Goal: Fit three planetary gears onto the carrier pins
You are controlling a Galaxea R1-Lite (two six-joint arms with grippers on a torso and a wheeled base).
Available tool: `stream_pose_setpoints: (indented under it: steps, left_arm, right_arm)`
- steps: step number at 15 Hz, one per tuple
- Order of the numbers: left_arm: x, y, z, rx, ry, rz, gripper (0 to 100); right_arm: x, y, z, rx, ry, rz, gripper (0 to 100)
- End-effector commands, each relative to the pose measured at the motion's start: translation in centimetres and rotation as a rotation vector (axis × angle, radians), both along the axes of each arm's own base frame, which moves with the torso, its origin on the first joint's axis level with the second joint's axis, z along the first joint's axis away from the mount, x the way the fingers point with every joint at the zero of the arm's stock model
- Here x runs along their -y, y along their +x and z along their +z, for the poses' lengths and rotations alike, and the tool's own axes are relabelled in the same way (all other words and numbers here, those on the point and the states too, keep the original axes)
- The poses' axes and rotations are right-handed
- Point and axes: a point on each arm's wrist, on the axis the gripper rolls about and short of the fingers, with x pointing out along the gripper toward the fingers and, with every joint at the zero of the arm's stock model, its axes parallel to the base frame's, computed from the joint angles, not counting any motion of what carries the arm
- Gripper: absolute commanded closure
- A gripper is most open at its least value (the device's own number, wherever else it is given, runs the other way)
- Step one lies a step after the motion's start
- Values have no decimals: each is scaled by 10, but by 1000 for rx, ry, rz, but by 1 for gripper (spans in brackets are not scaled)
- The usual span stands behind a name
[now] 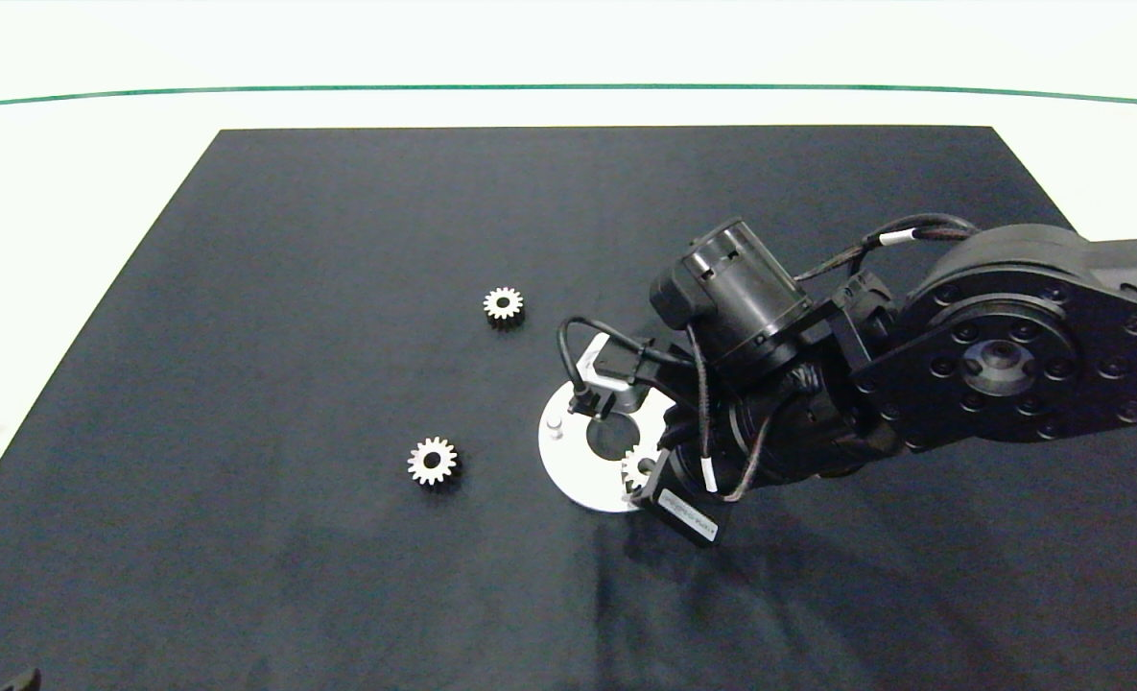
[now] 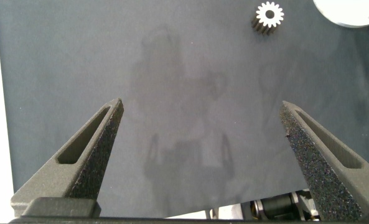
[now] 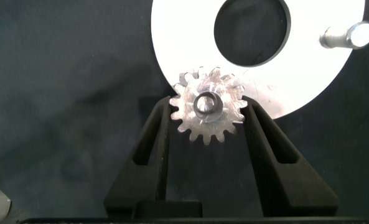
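I am holding the right end effector clamped on a small silvery toothed gear, seating it over a whitish carrier pin; the left end effector is hanging wide apart.

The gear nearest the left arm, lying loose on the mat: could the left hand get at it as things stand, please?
Probably yes. The left hand is open above bare mat; that loose gear lies flat just ahead, beside the white disc, nothing between them.

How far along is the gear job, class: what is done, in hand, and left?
Done: nothing released yet. In hand: the right gripper holds one gear that already sits over a pin on the white disc. Left: two gears on the mat, one farther away, one nearer, and one bare pin in view. The open left gripper hangs over the mat.
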Motion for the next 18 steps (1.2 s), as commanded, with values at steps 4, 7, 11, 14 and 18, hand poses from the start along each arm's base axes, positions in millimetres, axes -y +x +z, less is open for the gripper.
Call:
stream_pose_setpoints:
  steps: [4,7,11,14,18]
  left_arm:
    - [0,0,0,-2,1,0,0]
    - [0,0,0,-4,1,0,0]
    - [0,0,0,-5,1,0,0]
    - [0,1,0,-5,1,0,0]
    - [0,1,0,-5,0,5,0]
  right_arm:
    - [2,-2,-3,-19,-26,1,78]
    - [2,-1,-5,-22,-30,-2,78]
    - [2,0,-5,-22,-29,-6,0]
    - [1,0,-4,-19,-25,-6,0]
    - [5,-1,11,6,21,-17,0]
